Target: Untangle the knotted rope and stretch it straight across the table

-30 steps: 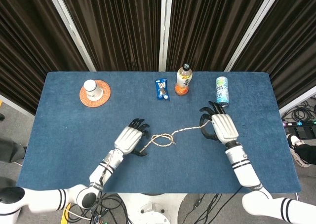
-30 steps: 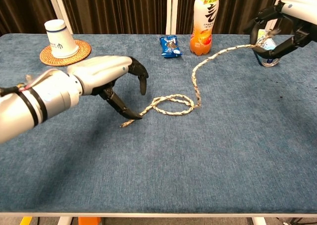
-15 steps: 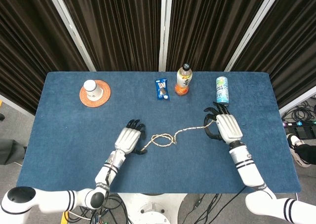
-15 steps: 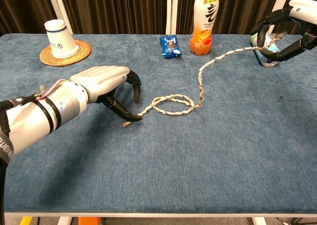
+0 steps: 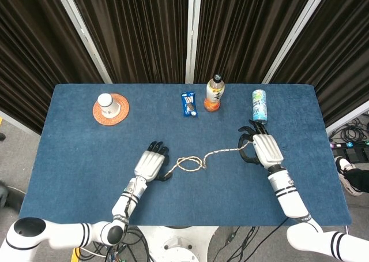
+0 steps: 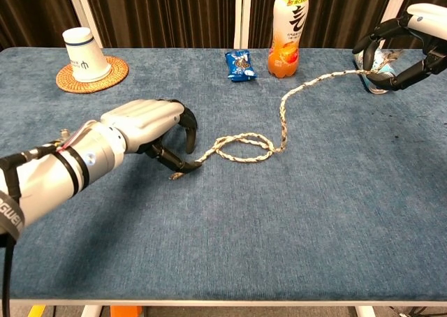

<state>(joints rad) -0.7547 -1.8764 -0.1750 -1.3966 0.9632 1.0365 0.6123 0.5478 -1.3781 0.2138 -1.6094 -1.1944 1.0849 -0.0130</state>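
The braided rope [image 5: 203, 158] lies on the blue table [image 5: 81, 158] with one loose loop [image 6: 242, 148] near the middle. Its left end [image 6: 176, 174] rests on the cloth. My left hand [image 6: 148, 120] hovers low over that end, fingers curled down; the thumb tip touches the rope, and a gap remains between thumb and fingers. From the loop the rope bends and rises to the right. My right hand [image 6: 406, 43] pinches its other end well above the table, in front of the can. In the head view my left hand [image 5: 151, 164] and right hand [image 5: 262, 149] sit at the rope's two ends.
Along the far side stand a paper cup [image 5: 105, 102] on an orange coaster [image 5: 118, 115], a blue snack packet [image 5: 189, 104], an orange drink bottle [image 5: 214, 94] and a can [image 5: 259, 105]. The can sits directly behind my right hand.
My left hand has sunk lower and curled its fingers closer over the rope's left end. The right hand has drawn its end slightly right, taking slack out of the right stretch.
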